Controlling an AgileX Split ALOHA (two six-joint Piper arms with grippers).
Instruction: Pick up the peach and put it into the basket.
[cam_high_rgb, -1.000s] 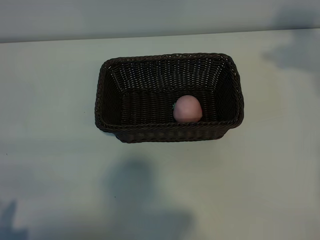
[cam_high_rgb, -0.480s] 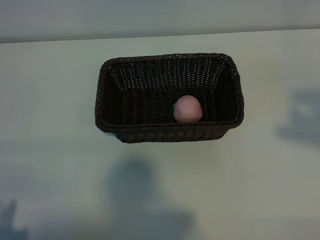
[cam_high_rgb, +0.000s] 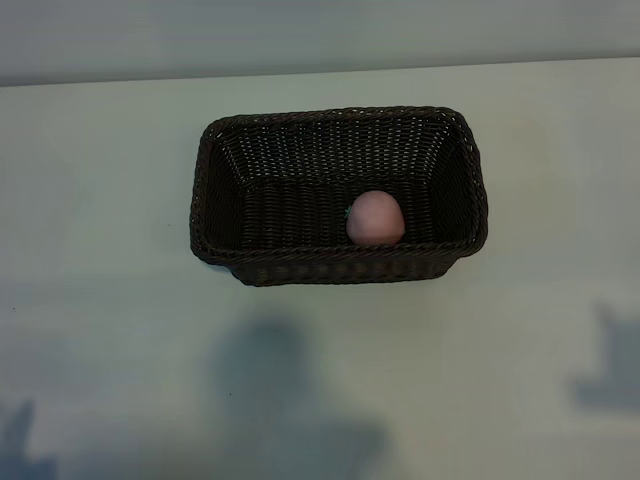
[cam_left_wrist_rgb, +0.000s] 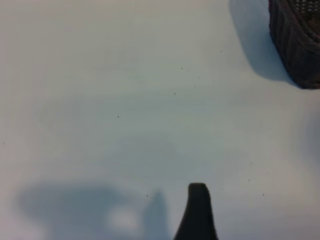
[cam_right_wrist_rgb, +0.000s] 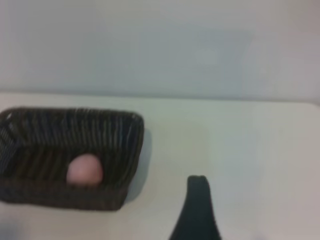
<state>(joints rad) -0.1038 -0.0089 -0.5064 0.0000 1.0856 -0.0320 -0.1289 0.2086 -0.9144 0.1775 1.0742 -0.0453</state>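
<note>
Inside the dark woven basket (cam_high_rgb: 330, 116) – a pale pink peach (cam_high_rgb: 375, 217), down on the floor, close against the long wall nearer the lower edge of the exterior view, right of the middle. Basket flat on the pale worktop (cam_high_rgb: 100, 300), nothing else in it. No arm in the exterior view, only soft shadows on the worktop. Left gripper (cam_left_wrist_rgb: 197, 215) above bare worktop, jaws spread wide and empty, a corner of the basket well off from it. Right gripper (cam_right_wrist_rgb: 196, 210) back from the basket, peach within sight inside – holds nothing visible; jaws wide open.
</note>
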